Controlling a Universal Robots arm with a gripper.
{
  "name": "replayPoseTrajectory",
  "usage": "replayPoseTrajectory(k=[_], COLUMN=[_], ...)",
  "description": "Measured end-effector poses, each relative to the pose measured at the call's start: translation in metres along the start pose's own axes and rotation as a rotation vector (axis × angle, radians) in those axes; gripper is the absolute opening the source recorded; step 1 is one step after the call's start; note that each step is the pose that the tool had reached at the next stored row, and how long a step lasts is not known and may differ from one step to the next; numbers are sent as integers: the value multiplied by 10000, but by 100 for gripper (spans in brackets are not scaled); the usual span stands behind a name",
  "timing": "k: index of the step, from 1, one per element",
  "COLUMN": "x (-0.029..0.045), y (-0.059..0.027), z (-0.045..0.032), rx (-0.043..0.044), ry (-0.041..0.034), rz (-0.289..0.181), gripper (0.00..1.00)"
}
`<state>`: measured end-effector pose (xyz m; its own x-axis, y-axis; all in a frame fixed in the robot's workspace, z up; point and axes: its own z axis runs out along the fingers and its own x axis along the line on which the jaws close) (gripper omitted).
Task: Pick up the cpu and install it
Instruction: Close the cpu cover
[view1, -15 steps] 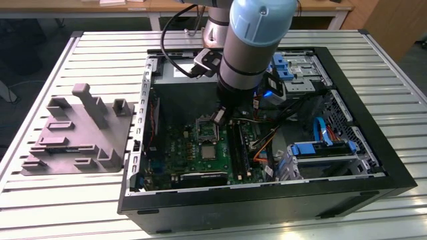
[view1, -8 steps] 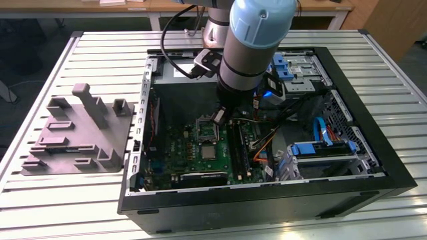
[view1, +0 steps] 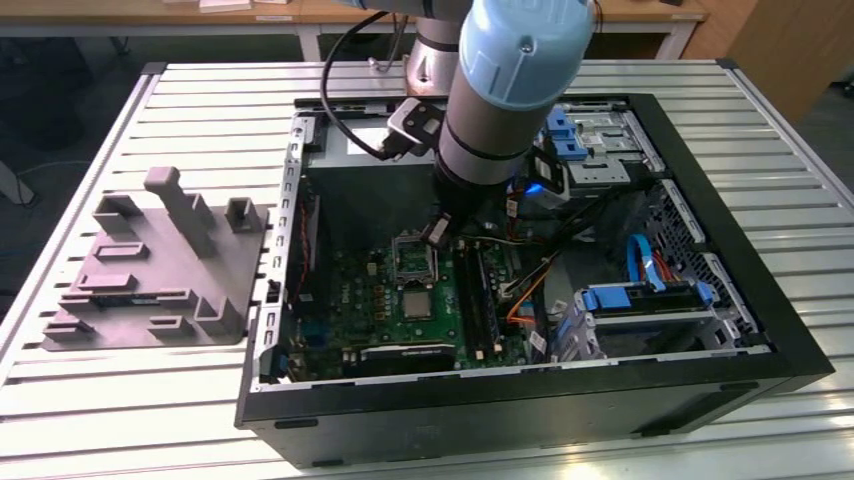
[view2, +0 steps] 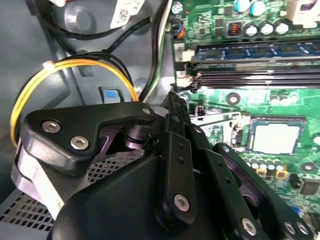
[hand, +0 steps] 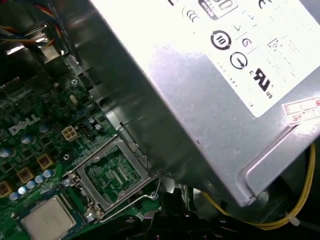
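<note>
The arm (view1: 518, 70) hangs pretty much straight down, wrist (view1: 475, 165) near vertical, gripper (view1: 439, 233) pointing down at its low end.

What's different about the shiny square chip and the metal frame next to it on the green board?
The cpu has a solid, pale silvery top; the metal frame is hollow, with green board showing through its middle. The cpu looks a little smaller than the metal frame. Both are squarish and lie side by side on the green motherboard.
</note>
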<state>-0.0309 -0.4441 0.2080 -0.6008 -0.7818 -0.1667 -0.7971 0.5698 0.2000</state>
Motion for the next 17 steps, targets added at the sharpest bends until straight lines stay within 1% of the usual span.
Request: replayPoseTrajectory(k=[1, 3, 5, 7, 10, 17], x=[1, 1, 4, 4, 5, 22], y=[-1, -2, -2, -2, -1, 10], z=[5, 11, 17, 20, 21, 48], rx=[31, 160, 216, 241, 256, 258], ry=[-22, -40, -80, -121, -155, -159], rz=[-10, -37, 30, 191, 313, 327], gripper=[11, 11, 11, 11, 11, 11])
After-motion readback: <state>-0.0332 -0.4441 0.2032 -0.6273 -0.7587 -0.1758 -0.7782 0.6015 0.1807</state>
